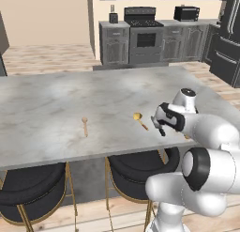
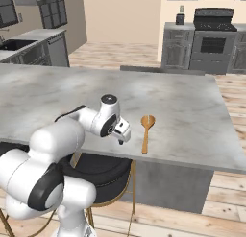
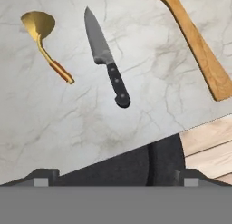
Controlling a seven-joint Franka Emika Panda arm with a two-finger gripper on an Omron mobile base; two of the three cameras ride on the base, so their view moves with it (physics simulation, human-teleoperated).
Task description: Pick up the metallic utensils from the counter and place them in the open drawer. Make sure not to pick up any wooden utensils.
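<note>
One metallic utensil, a small knife (image 3: 103, 48) with a grey pointed blade and black handle, lies flat on the pale marbled counter (image 3: 90, 123) near its front edge. My gripper (image 3: 116, 177) hovers above and just short of the knife handle, open, its fingertips (image 3: 43, 175) wide apart with nothing between them. A small golden-tan metallic spoon-like piece (image 3: 43, 35) lies left of the knife and a long wooden spoon (image 3: 199, 48) lies to its right. From the base, the gripper (image 1: 160, 126) (image 2: 121, 137) hangs over the counter's front edge beside the long spoon (image 2: 146, 130). The open drawer is out of view.
A small wooden spoon (image 1: 85, 125) lies further left on the counter (image 1: 70, 95), with the golden piece (image 1: 139, 119) just left of the hand. Dark round stools (image 1: 33, 191) (image 2: 101, 171) stand under the front edge. Cabinets and a stove (image 1: 143, 34) line the far wall.
</note>
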